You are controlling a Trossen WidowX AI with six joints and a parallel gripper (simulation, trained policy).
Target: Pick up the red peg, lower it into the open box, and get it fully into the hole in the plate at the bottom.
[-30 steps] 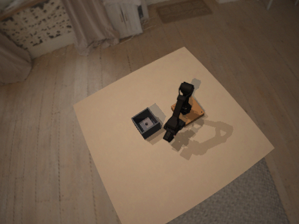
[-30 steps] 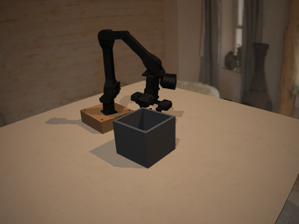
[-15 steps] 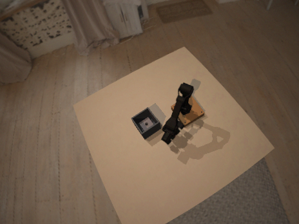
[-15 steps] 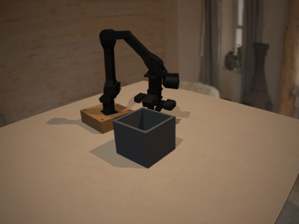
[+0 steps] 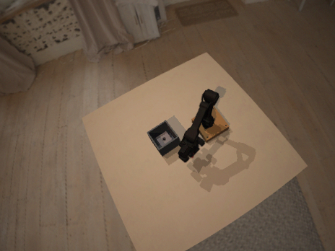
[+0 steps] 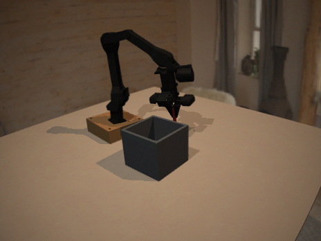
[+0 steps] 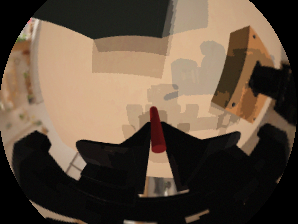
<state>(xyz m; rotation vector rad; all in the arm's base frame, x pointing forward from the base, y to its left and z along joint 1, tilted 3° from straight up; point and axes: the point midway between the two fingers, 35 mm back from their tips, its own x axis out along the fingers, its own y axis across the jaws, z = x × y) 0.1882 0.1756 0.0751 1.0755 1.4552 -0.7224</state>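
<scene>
I observe a plain dark grey box (image 5: 172,145) (image 6: 141,156) (image 7: 100,17), a red peg (image 6: 174,115) (image 7: 157,131), and a uniformly beige counter (image 5: 144,202) (image 6: 104,204) (image 7: 65,90).

My top camera looks steeply down from high up, well back from the table (image 5: 144,108) (image 6: 221,183). My exterior one, nearer, faces obliquely across the open box (image 5: 172,146) (image 6: 157,156) towards the arm's base (image 5: 216,130) (image 6: 100,132) (image 7: 237,75); both share these. My wrist view peers closely past the gripper (image 6: 174,115) (image 7: 157,137).

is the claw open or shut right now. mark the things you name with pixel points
shut on the red peg (image 6: 174,115) (image 7: 157,131): in the wrist view the claw's (image 6: 174,115) (image 7: 157,132) fingers meet it from both sides
</scene>
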